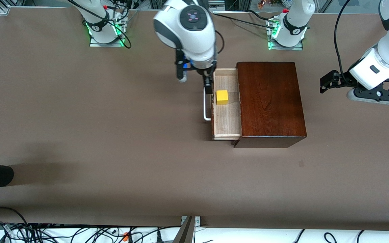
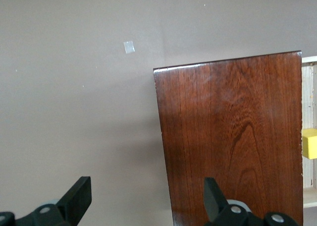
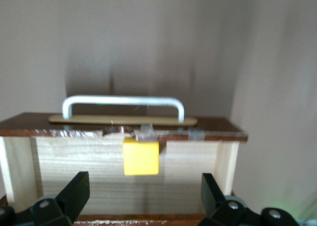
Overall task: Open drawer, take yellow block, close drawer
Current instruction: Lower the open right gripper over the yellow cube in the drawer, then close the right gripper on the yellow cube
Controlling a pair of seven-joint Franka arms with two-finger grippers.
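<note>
Hovering my right gripper (image 1: 208, 88) with fingers apart over the pulled-out pale-wood drawer (image 1: 227, 118), I am finding its small yellow cube (image 1: 222, 97) ungrabbed, closing undone, while my open-fingered left gripper (image 1: 326, 83) is waiting beside the dark reddish-brown wooden box (image 1: 270, 101).

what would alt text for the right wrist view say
A yellow block sits in the open drawer, pale wood inside, with its white handle on the dark front. The right gripper hangs over the drawer, fingers open to either side of the block.

Drawer (image 1: 227, 116) rear hidden inside box (image 1: 270, 101)
</note>
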